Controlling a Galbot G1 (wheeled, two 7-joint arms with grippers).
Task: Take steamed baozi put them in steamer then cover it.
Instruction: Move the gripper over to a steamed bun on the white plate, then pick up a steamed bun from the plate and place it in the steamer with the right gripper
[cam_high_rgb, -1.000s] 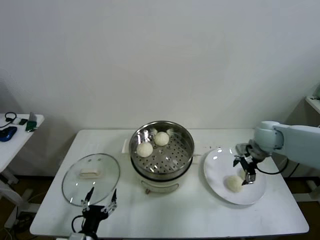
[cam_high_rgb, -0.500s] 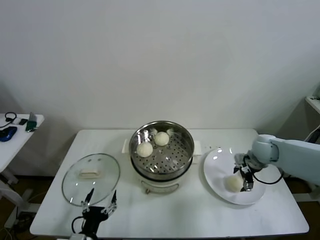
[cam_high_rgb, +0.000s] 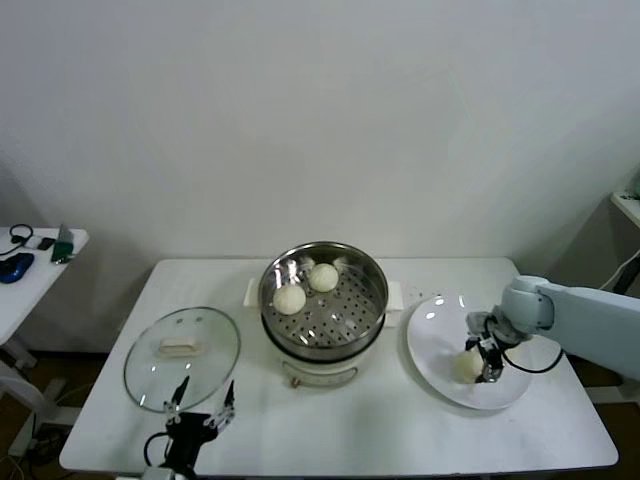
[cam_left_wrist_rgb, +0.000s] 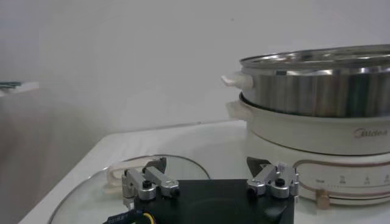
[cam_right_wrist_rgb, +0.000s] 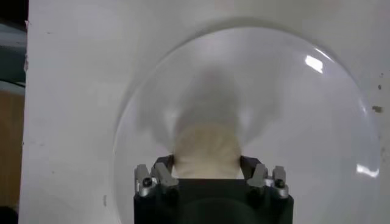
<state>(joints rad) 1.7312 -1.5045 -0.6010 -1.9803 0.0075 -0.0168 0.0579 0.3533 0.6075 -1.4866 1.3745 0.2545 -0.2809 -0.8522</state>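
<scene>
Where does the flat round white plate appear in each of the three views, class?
Head view: the flat round white plate lies right of the steel steamer, under the right gripper.
Left wrist view: not in it.
Right wrist view: plate fills the picture.
Shared landmark: the cream-white bun between that gripper's fingers.

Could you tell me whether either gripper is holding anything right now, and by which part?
The right gripper straddles a bun on the plate, fingers at its sides; a closed grip cannot be confirmed. The left gripper holds nothing.

Our head view looks down on the steamer (cam_high_rgb: 323, 300); the left wrist view, near tabletop level, shares it (cam_left_wrist_rgb: 317, 82) from beside.
</scene>
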